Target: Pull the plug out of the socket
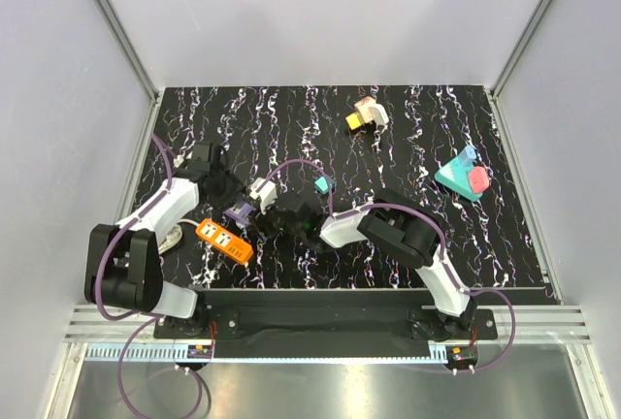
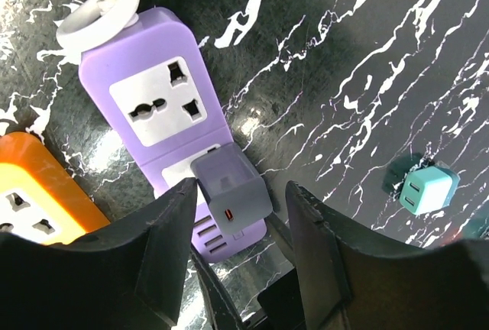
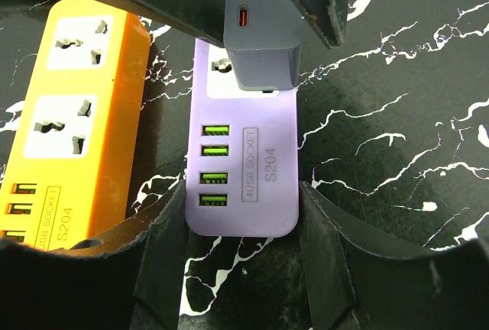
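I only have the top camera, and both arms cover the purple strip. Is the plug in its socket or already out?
Observer: In. The left wrist view shows the grey plug seated in the purple power strip.
Operator: Where is the left claw?
Observer: The left claw straddles the plug, one finger on each side. I cannot tell whether both touch it.
Operator: And the right one?
Observer: In its own wrist view the right claw is closed on the strip's USB end, with the orange strip lying alongside.
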